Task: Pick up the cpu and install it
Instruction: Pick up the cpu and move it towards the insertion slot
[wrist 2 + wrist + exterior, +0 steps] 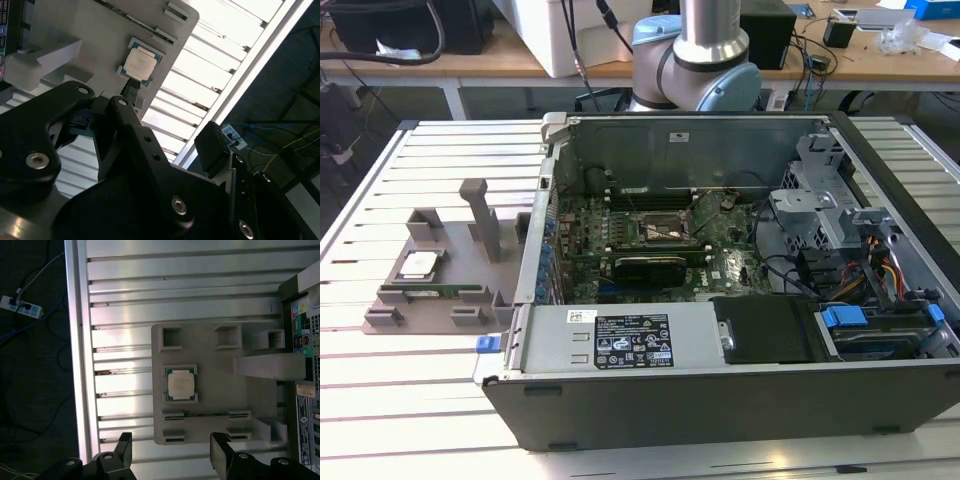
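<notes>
The cpu [420, 265], a silver-topped square chip with a thin green edge, lies flat in a recess of the grey fixture [470, 285] on the slatted table, at the exterior view's left of the open computer case. Both wrist views look down on the cpu [180, 383] [141, 61] from well above. My gripper [172, 450] hangs open over the fixture's edge, its two black fingers [125, 445] wide apart with nothing between them. In the second wrist view the gripper [172, 117] is also clear of the chip. The motherboard's socket [660, 228] sits in the middle of the case.
A long green memory stick [205, 415] sits in a slot of the fixture beside the cpu. A tall grey post [480, 215] rises from the fixture. The case wall [535, 250] stands right next to it. The table edge [80, 365] and a power strip [20, 305] lie beyond.
</notes>
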